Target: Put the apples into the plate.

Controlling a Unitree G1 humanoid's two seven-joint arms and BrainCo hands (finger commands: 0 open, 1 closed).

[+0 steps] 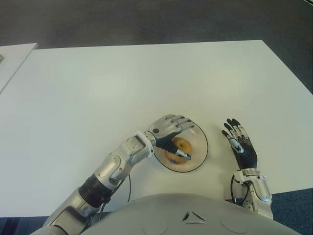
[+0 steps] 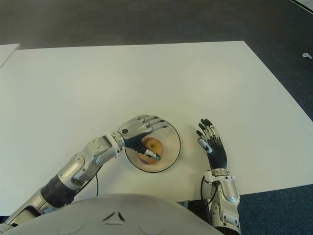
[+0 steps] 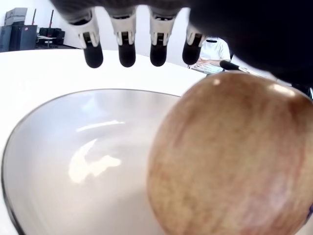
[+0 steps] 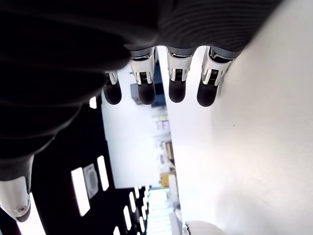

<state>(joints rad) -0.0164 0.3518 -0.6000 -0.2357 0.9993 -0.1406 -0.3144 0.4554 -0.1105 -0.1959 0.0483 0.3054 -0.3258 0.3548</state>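
Observation:
A yellow-red apple [image 1: 182, 145] sits inside the shallow glass plate [image 1: 202, 138] near the table's front edge. My left hand [image 1: 185, 138] hovers right over it, palm down. Its four fingers [image 3: 127, 51] reach out straight past the apple [image 3: 230, 156] without touching it, and the thumb lies across the apple's near side. The plate's bare bottom [image 3: 73, 161] shows beside the fruit. My right hand [image 1: 237, 137] shows to the right of the plate with its fingers [image 4: 176, 83] extended and holding nothing.
The white table [image 1: 146, 78] stretches wide beyond the plate. Its right edge [image 1: 288, 68] meets dark carpet. A second white table's corner [image 1: 14, 54] shows at the far left.

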